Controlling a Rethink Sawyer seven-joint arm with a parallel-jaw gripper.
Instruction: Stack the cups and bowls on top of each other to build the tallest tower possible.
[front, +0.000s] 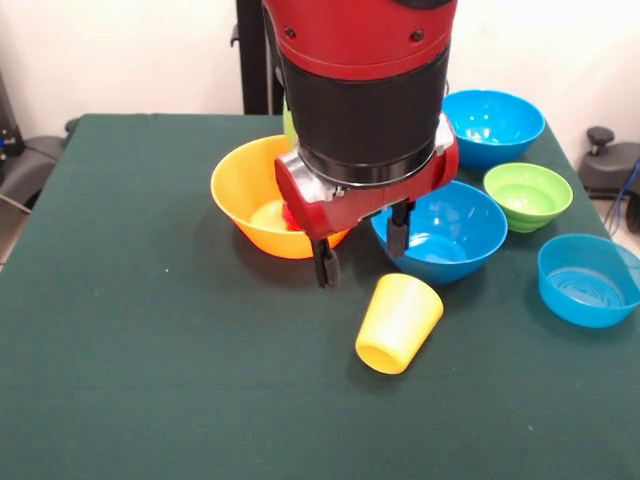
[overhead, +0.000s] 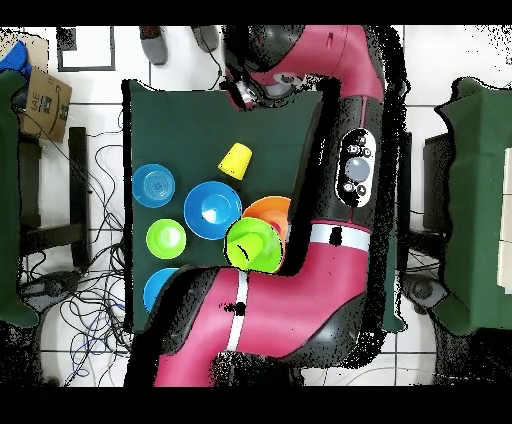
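My gripper (front: 361, 262) hangs open and empty well above the table, between the large orange bowl (front: 250, 195) and a bright yellow cup (front: 398, 322) that lies on its side, base toward the camera. One finger is at the orange bowl's front rim, the other over the near medium blue bowl (front: 445, 235). Something red (front: 290, 216) lies in the orange bowl, partly hidden by the gripper. The large lime green bowl (overhead: 252, 245) sits by the orange bowl (overhead: 272, 210) on the robot's side. The yellow cup also shows in the overhead view (overhead: 236, 160).
A second medium blue bowl (front: 492, 125) stands at the back right, a small green bowl (front: 528, 195) in front of it, and a small shallow blue bowl (front: 588, 280) near the right edge. The table's left half (front: 130, 300) is bare green cloth.
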